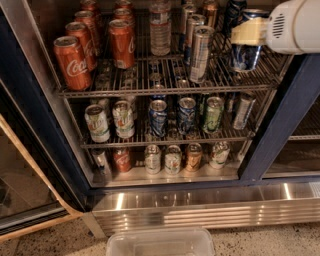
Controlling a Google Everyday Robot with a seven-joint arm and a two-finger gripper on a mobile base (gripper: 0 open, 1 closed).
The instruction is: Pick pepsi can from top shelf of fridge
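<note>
The pepsi can [245, 56], dark navy with pale swirls and a silver rim, is held in my gripper over the right end of the top shelf [165, 80] of the fridge [200, 205]. My gripper [248, 33], on a white arm reaching in from the upper right, is at the can's upper part, and a yellowish part of it lies across the can's front. A second dark blue can [232, 11] stands just behind, partly hidden.
Red Coca-Cola cans [73, 62] fill the shelf's left side. A clear bottle [160, 30] and tall slim silver cans [200, 52] stand mid-shelf, close to the left of the pepsi can. Two lower racks hold several cans. The fridge's blue post [280, 120] is right below my arm. A clear plastic tub [160, 242] lies on the floor.
</note>
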